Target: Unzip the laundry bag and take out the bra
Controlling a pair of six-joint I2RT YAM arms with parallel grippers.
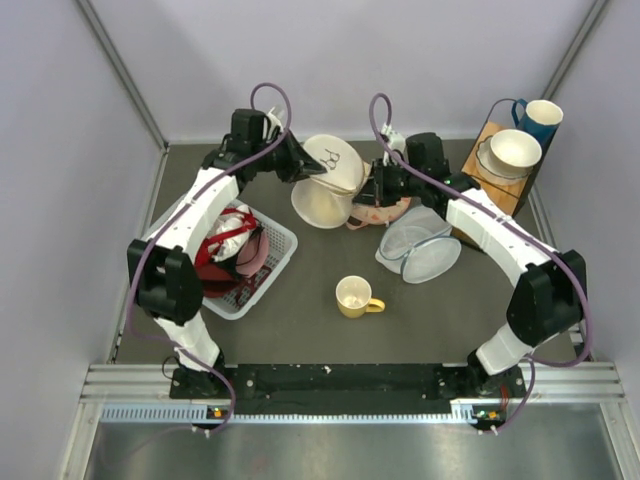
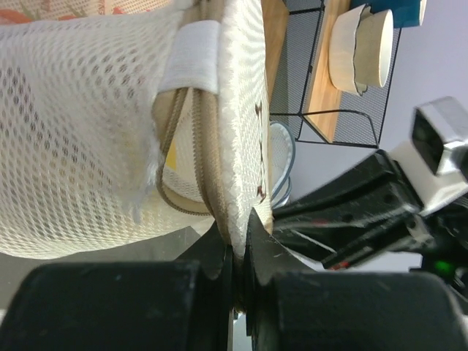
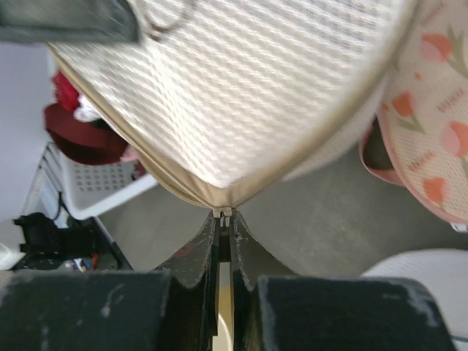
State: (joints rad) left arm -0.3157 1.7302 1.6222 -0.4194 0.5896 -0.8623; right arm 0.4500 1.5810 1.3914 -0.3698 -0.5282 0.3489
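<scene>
The laundry bag is hanging at upper centre, the left claw pinching its rim and the right claw pinching the zipper pull. The soft, light mesh is sagging, so its stiffer zipper edge seems the best hold.

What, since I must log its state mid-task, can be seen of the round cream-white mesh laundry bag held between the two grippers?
The round cream-white mesh laundry bag is a soft domed pouch with a beige zipper around its rim and a small black mark on top. It is held up and tilted. The left gripper is shut on its rim; the right gripper pinches the zipper pull. By the left gripper the zip gapes, showing yellow fabric inside.
</scene>
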